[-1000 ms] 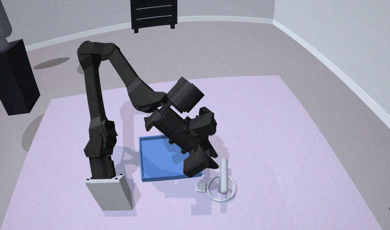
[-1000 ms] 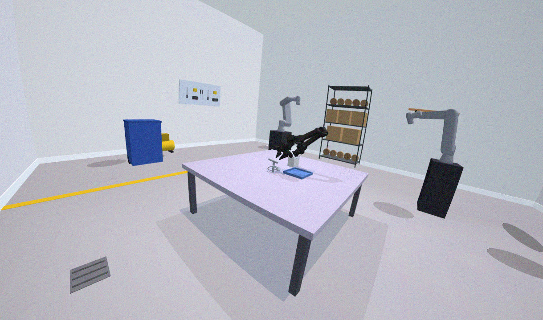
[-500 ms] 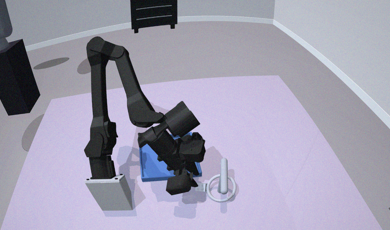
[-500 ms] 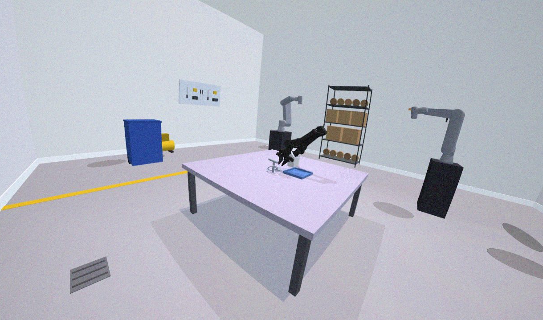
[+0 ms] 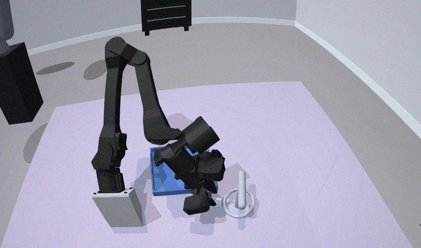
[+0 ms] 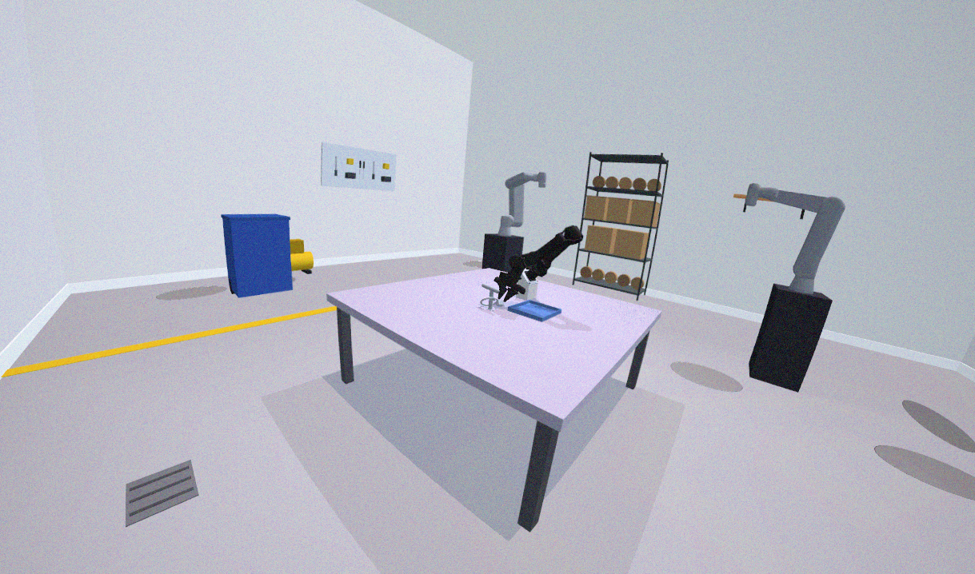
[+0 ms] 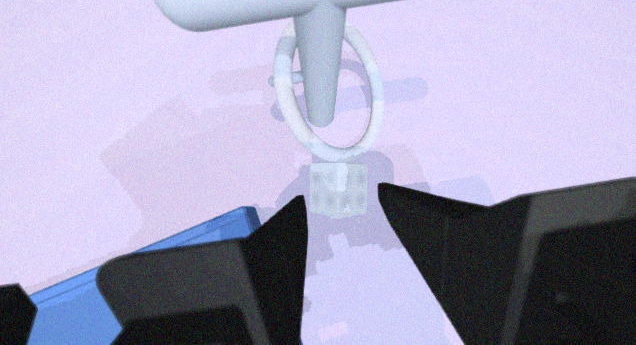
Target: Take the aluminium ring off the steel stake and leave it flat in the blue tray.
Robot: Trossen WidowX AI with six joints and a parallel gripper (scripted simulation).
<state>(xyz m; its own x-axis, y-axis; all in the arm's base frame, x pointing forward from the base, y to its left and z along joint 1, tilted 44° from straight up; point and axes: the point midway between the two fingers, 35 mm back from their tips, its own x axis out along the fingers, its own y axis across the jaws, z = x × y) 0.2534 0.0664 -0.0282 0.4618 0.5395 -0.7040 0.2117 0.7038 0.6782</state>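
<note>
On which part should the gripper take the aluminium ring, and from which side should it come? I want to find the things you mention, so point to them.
Best is the tab (image 5: 218, 201) (image 7: 338, 189): blocky, flat-sided, and outside the ring (image 5: 225, 209) (image 7: 378, 94), away from the stake (image 5: 241, 188) (image 7: 320, 67). I would come from the tray side, one finger on each side face; the gripper (image 5: 214, 197) (image 7: 341, 196) is open and roughly lined up so. The cross-bar overhangs the ring's far part.

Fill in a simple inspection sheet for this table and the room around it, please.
Surface: pale lilac table top, shadows across it.
Job's things: ring around the stake, under its cross-bar; blue tray beside them, no ring in it.
Clutter: nothing seen.
Gripper: open, fingertips on either side of the ring's tab, not closed on it.
Cables: nothing seen.
Surroundings: shelf rack, blue cabinet, two grey arms on black pedestals.
</note>
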